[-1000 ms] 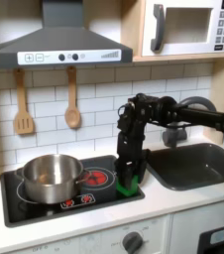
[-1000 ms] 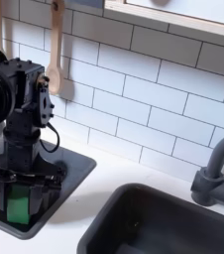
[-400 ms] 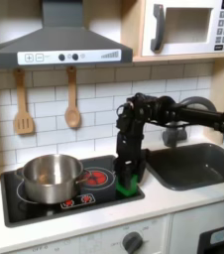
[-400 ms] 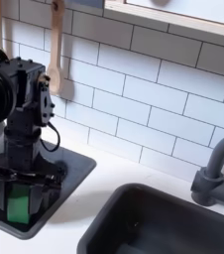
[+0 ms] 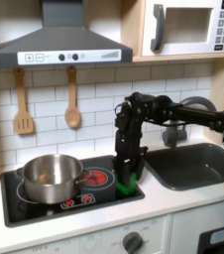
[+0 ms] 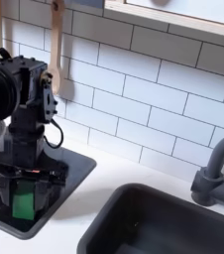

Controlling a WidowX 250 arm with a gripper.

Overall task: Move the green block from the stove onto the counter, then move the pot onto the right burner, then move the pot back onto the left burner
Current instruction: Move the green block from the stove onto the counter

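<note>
The green block (image 5: 127, 184) (image 6: 23, 202) is over the right front corner of the black stove (image 5: 45, 207) (image 6: 76, 165), between the fingers of my gripper (image 5: 127, 187) (image 6: 23, 206), which points straight down and is shut on it. The block looks just off the glass. The shiny pot (image 5: 52, 177) stands on the stove in the first exterior view's left, hiding the left burner. The right burner (image 5: 96, 179), a red spiral, lies bare between pot and gripper. The off-white counter (image 5: 178, 199) (image 6: 96, 206) runs right of the stove.
A dark grey sink basin (image 5: 195, 164) (image 6: 173, 223) with a grey faucet (image 6: 219, 169) sits right of the stove. Two wooden utensils (image 5: 72, 102) hang on the tiled wall behind. A range hood (image 5: 59, 45) and a microwave (image 5: 188, 27) are overhead.
The gripper has shifted a little, and the green block has moved with it. The pot has not moved.
</note>
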